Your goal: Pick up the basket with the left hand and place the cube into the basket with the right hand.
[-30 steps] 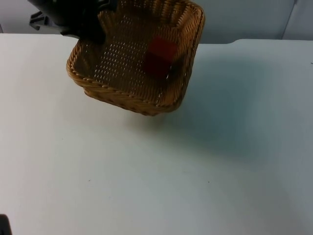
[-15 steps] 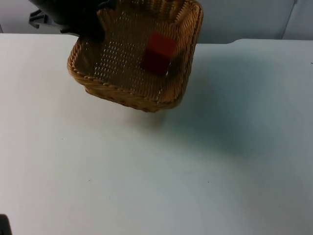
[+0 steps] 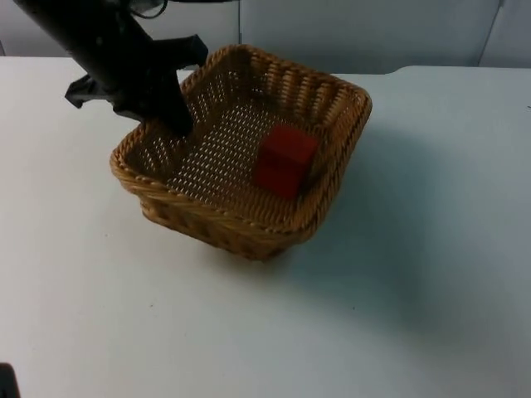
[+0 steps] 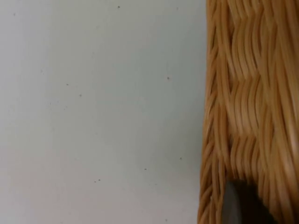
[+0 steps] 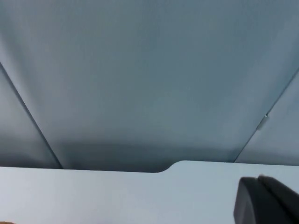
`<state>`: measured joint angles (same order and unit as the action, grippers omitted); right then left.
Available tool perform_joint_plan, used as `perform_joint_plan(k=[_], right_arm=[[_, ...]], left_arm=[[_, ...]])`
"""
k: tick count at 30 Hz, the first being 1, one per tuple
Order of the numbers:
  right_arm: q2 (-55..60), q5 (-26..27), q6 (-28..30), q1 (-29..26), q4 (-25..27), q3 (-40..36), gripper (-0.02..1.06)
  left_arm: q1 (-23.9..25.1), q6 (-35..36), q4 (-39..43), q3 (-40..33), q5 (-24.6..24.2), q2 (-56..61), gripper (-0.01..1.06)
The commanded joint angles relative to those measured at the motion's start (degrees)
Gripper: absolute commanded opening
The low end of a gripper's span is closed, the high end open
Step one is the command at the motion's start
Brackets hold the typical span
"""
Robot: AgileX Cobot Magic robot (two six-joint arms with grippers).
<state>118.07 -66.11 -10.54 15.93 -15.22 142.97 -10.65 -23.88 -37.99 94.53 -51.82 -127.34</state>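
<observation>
The woven wicker basket (image 3: 217, 217) sits low over the white table, left of the middle; I cannot tell whether its bottom touches. A red cube (image 3: 284, 160) lies inside it, toward its right wall. My left gripper (image 3: 170, 124) is shut on the basket's back-left rim, one finger inside and one outside. In the left wrist view the basket's wall (image 4: 247, 102) stands close beside a black fingertip (image 4: 239, 205). My right gripper (image 5: 268, 200) hangs apart from the basket, facing the grey partition wall, and that arm waits.
The white table (image 3: 398, 315) spreads in front of and to the right of the basket. The grey partition wall (image 3: 373, 33) closes the back, with the table's notched far edge (image 5: 168, 167) below it.
The basket, held up high at the back before, has come down and forward toward the table with the left arm. The cube has stayed inside it.
</observation>
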Motion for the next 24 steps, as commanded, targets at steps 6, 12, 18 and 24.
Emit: perform_joint_plan(k=[6,12,18,24], right_arm=[[-0.7,2.8,0.5,-0.1,0.1,0.4,0.00],[-0.7,3.7,0.5,-0.1,0.1,0.4,0.00],[-0.7,3.7,0.5,-0.1,0.6,0.4,0.00],[-0.7,3.4,0.5,-0.1,0.6,0.4,0.00]], left_arm=[[0.1,-1.2,-2.0,0.6,-0.4,-2.4,0.62],[0.1,-1.2,3.1,1.1,1.5,-2.3,0.74],[0.1,3.1,16.0,7.7,1.5,-1.9,0.74],[0.1,8.6,27.2,18.1,-2.4,-0.7,0.21]])
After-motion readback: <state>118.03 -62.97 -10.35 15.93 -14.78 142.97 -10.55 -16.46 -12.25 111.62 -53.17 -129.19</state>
